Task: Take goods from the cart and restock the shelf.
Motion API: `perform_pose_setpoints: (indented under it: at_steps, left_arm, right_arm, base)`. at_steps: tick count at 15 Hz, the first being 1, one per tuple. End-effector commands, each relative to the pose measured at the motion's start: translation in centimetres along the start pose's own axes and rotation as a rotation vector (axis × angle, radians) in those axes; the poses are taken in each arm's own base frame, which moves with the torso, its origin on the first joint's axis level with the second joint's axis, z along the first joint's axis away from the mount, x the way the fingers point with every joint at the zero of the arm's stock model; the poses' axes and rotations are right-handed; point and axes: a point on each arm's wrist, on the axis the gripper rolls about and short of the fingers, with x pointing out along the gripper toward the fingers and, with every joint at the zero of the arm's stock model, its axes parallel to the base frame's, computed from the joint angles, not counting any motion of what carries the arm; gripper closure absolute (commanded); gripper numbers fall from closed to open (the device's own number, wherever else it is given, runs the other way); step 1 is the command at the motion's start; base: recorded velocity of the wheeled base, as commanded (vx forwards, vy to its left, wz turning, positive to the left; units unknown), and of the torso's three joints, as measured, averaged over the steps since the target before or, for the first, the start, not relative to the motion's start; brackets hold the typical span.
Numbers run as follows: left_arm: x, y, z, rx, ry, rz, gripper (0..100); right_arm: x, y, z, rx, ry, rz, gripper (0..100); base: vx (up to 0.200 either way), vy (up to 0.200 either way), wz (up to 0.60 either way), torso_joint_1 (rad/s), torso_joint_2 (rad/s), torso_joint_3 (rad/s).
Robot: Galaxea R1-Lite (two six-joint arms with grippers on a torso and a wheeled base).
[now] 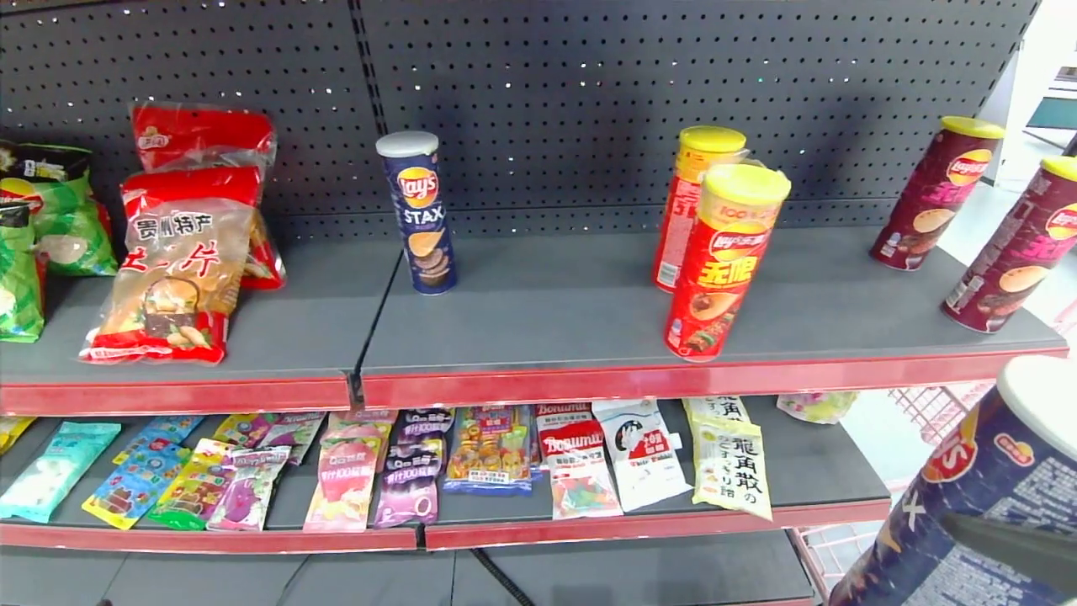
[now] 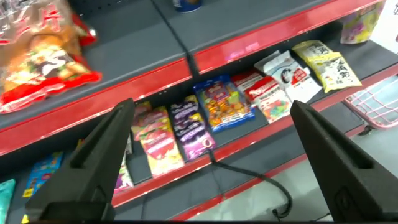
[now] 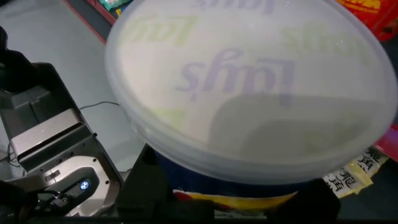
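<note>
Closest to the lens is a blue chip can (image 1: 968,505) at the lower right of the head view, held off the shelf and leaning, its pale lid (image 3: 249,81) up against the right wrist camera. The right gripper (image 1: 997,539) is clamped on this can; one dark finger (image 1: 1026,547) crosses its side below the lid. The right arm holds it low, in front of the right end of the lower shelf (image 1: 824,471) and beside the pink wire cart (image 1: 934,412).

The left gripper (image 2: 208,180) hangs in front of the lower shelf with both fingers (image 2: 87,168) spread wide and nothing between them.

On the upper shelf (image 1: 547,320) stand five cans. One is a second blue can (image 1: 418,215), upright near the pegboard back. Two are red cans with yellow lids, the front red can (image 1: 725,261) just ahead of the rear red can (image 1: 694,202). Two are maroon cans with yellow lids, the inner maroon can (image 1: 934,194) and the outer maroon can (image 1: 1014,244), near the shelf's right end. Left of the second blue can two red snack bags (image 1: 181,269) lean one behind the other, and green bags (image 1: 59,219) sit at the far left edge, cut off by the frame.

Flat snack packets (image 1: 488,446) lie in a row along the lower shelf, more than ten, overlapping too much for a sure count.
</note>
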Motion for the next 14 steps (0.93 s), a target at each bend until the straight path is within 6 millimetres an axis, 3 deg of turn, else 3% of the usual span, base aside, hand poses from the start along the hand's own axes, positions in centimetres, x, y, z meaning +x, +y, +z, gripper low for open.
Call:
perform_pose_setpoints:
  at_steps: [1,7,14]
  left_arm:
    - [-0.01,0.00,-0.01,0.000,0.000,-0.001,0]
    - [0.06,0.00,-0.04,0.000,0.004,-0.002,0]
    - [0.06,0.02,0.07,0.003,0.000,0.002,0]
  right_arm:
    - [0.04,0.02,-0.14,0.001,0.004,0.002,100]
    - [0.18,0.47,-0.08,-0.016,0.002,0.060,100]
    - [0.15,0.56,-0.17,-0.018,0.003,0.066,100]
  base:
    - [0.000,0.200,0.00,0.007,0.00,0.007]
    - [0.000,0.200,0.00,0.002,0.00,0.002]
    - [0.000,0.000,0.00,0.000,0.00,0.000]
